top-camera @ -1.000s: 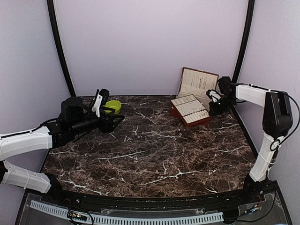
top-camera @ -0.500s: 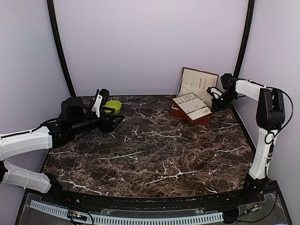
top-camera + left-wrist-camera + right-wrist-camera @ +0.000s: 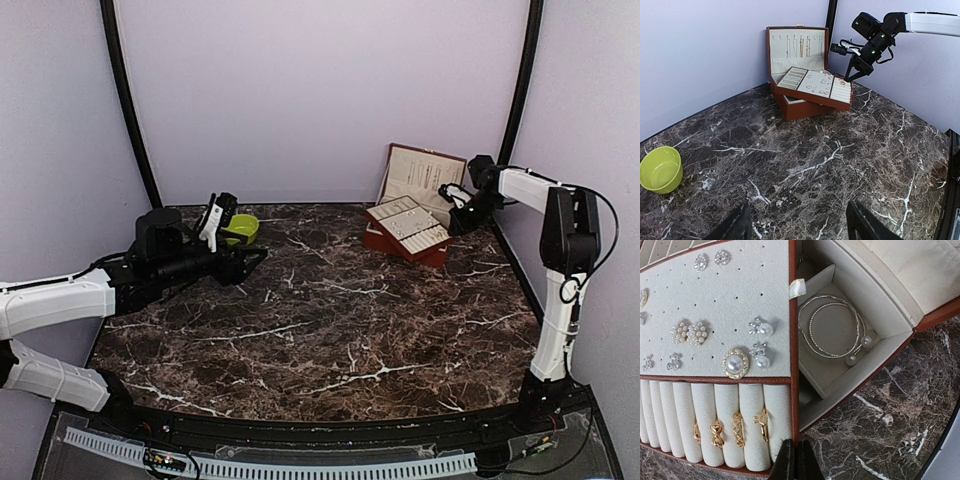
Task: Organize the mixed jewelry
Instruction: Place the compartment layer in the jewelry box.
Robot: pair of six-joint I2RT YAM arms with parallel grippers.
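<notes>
Lavender walls closed in a dark marble desk (image 3: 330, 330) veined with white. At the far left, the left pincer (image 3: 800, 227) hung well above the desk, its jaws set well apart with nothing between them. Just behind that arm, near the back wall, sat a lime bowl (image 3: 241, 227).

Well to the right, in the back right corner, stood a brown box (image 3: 392, 246) with its lid (image 3: 425, 175) raised toward the wall. Fine chains (image 3: 801, 47) hung inside the lid. A beige tray (image 3: 730, 300) with a brown edge lay askew on top of the box, leaving one compartment (image 3: 840, 377) of the base uncovered.

The jewelry was all at the box. Pearl and sparkly studs (image 3: 734, 363) were pinned on the tray's dotted pad, and gold rings (image 3: 738, 430) were tucked in its padded slots. Two thin hoops (image 3: 832, 325) with pearl ends lay in the uncovered compartment.

Farthest right, the right pincer (image 3: 795, 460) was almost closed and gripped the tray. Its tips pinched the tray's brown edge near the rings.
</notes>
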